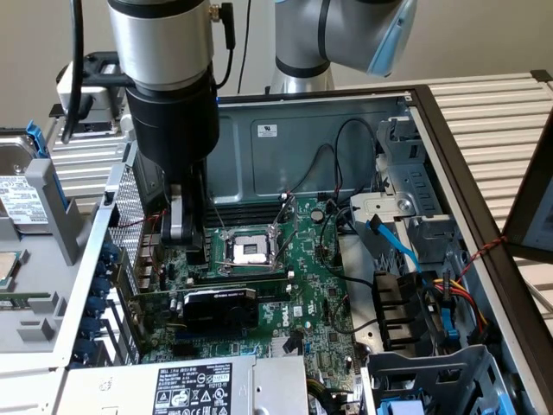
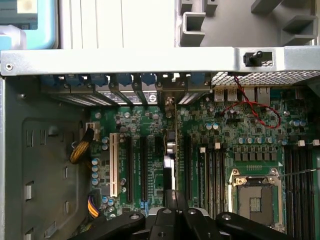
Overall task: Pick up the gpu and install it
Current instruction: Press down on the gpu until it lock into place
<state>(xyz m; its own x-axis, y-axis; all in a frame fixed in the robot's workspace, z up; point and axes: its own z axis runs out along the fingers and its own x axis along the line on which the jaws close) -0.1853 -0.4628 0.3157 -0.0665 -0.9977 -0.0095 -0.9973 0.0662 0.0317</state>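
The gpu [image 1: 220,304] stands on edge in a slot of the green motherboard [image 1: 315,285], black shroud facing the case's open front, silver bracket end toward the slotted rear wall. In the wrist view the gpu [image 2: 170,155] shows edge-on, as a thin strip running from the rear brackets toward me. My gripper [image 1: 188,251] hangs just above the card with its black fingers pressed together and nothing between them. In the wrist view the gripper [image 2: 172,202] sits directly over the card's top edge. Whether it touches the card I cannot tell.
The CPU socket [image 1: 251,251] lies open just beyond the card, with memory slots [image 2: 212,170] between them. A power supply [image 1: 199,385] borders the near side. Drive cage [image 1: 432,380] and bundled cables [image 1: 432,298] crowd the exterior view's right. A red wire [image 2: 255,107] loops near the rear wall.
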